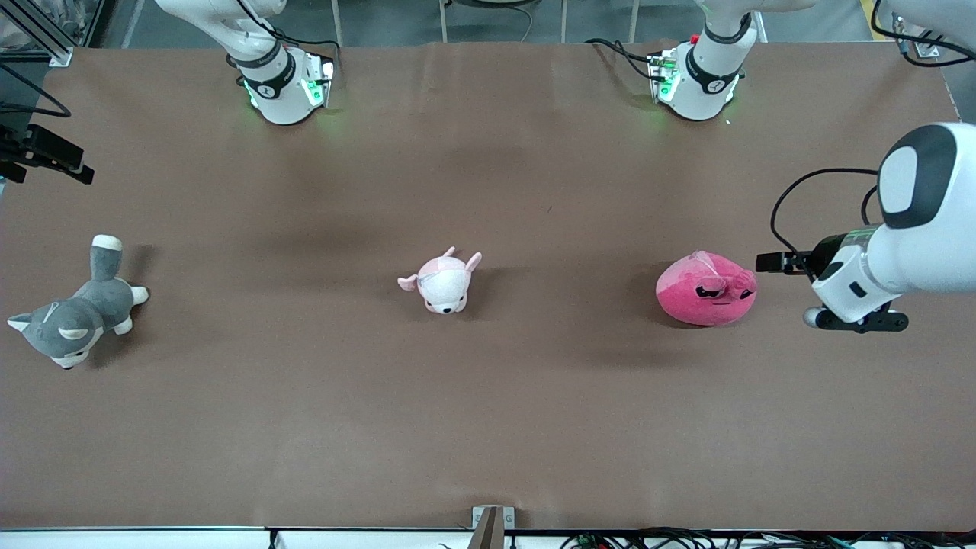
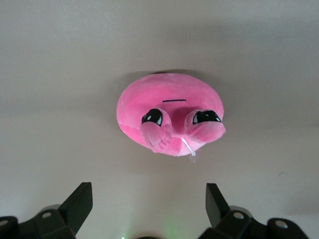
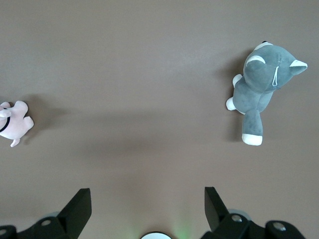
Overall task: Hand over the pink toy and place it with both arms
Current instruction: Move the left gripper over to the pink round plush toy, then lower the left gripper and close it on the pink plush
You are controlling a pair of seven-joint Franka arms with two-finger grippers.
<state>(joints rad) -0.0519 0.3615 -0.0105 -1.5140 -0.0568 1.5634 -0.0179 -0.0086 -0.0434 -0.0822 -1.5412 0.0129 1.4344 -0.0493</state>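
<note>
The brown table (image 1: 488, 427) fills almost the whole front view, and you have three plush toys strung across its middle band. At middle left lies the grey wolf plush (image 1: 76, 314), at centre the small pale-pink plush (image 1: 442, 283), and at middle right the pink toy (image 1: 706, 290), flat on the table with its grumpy face turned toward the front camera.

Your left gripper (image 2: 149, 206) hangs at the right edge of the front view, just beside the pink toy and not touching it; its fingers (image 2: 79, 201) stand wide apart with nothing between them. In the left wrist view the toy sits in the upper centre, ahead of the gap.

The step in hand looks like the approach for the pick. Bring the gripper over the toy's round body, centre the bulk between the fingers, and go low enough to bite plush, not just the ears.

The right gripper (image 3: 148, 206) waits, spread open, over bare table with the grey and pale-pink toys ahead of it.
</note>
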